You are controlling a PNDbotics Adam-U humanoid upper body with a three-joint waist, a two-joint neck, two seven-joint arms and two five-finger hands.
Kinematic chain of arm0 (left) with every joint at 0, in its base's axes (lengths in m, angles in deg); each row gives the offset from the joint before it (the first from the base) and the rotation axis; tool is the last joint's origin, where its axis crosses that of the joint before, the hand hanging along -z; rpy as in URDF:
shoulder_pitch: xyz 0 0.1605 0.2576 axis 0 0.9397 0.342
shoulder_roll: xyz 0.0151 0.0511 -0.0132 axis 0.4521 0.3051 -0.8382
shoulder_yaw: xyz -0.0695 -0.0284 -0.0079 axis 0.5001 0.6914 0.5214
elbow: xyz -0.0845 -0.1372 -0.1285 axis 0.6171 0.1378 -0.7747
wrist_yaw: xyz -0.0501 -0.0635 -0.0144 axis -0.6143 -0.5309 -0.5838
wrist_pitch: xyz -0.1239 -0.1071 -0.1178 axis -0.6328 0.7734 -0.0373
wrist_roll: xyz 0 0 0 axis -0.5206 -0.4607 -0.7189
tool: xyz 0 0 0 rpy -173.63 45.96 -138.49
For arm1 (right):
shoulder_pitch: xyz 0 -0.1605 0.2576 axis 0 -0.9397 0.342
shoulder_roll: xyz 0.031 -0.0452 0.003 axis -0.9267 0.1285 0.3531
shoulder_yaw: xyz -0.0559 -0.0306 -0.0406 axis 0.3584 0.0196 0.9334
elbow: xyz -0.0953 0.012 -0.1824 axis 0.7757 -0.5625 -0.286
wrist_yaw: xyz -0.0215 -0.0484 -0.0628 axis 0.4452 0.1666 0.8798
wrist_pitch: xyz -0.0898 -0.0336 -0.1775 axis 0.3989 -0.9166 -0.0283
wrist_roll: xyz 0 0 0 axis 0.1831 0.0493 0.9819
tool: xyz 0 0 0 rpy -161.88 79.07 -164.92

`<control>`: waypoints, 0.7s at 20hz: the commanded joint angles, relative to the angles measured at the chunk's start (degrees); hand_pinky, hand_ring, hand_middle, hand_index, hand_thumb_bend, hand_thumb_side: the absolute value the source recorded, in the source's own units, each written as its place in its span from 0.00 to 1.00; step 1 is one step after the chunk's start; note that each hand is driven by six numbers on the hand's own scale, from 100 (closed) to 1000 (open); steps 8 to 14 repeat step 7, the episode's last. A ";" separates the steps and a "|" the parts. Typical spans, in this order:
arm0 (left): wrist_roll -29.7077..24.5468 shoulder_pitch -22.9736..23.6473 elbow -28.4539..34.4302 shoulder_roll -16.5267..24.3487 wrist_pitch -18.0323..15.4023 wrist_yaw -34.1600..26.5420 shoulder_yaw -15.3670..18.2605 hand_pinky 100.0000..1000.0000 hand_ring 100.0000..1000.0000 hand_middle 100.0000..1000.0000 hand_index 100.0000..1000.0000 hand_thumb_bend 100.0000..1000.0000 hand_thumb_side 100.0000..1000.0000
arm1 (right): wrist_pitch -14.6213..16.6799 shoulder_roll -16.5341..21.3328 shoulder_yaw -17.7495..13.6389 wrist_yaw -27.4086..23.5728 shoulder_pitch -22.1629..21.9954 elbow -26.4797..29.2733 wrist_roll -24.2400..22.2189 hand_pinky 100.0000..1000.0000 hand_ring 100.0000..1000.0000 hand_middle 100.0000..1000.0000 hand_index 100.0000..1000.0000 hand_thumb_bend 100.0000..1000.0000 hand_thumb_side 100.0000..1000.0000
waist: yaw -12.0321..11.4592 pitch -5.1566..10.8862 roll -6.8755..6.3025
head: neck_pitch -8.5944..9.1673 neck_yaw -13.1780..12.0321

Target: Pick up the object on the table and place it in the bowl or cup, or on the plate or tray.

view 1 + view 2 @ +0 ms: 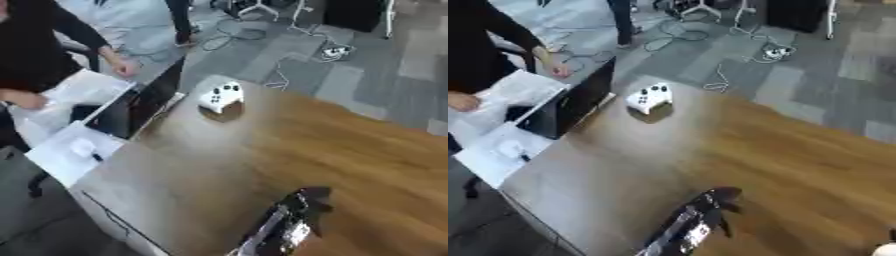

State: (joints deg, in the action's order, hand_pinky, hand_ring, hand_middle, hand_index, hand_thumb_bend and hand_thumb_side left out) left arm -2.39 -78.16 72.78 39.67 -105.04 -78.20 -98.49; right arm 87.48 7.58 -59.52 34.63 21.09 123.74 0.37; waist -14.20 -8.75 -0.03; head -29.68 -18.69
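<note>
The wooden desk (pixel 350 150) lies askew in both views. A white game controller (pixel 220 96) rests near its far corner. Just beside the desk's left edge stands a dark monitor (pixel 144 102), with white papers (pixel 74 150) beyond it. Grey carpet tiles (pixel 367 75) cover the floor. A power strip (pixel 335 50) and loose cables (pixel 236 35) lie on the carpet.

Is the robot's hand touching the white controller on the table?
No: the white controller sits alone at the table's far end, well apart from the hand near the bottom edge.
</note>
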 commanded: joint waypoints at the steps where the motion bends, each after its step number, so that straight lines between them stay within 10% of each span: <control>1: -0.47 -0.11 1.49 -0.60 -0.35 -0.61 -0.08 0.42 0.74 0.84 0.86 0.05 0.84 | -0.55 0.24 -0.23 -0.97 0.80 1.12 0.13 0.46 0.62 0.58 1.00 0.00 0.54 | 0.02 0.57 0.01 | -0.04 -0.40; 14: -0.70 0.11 1.45 -0.59 -0.48 -0.49 -0.03 0.42 0.74 0.84 0.86 0.05 0.84 | -0.50 0.09 -0.31 -0.94 0.79 1.12 0.10 0.46 0.61 0.58 1.00 0.00 0.54 | 0.42 0.46 0.15 | -0.21 -0.53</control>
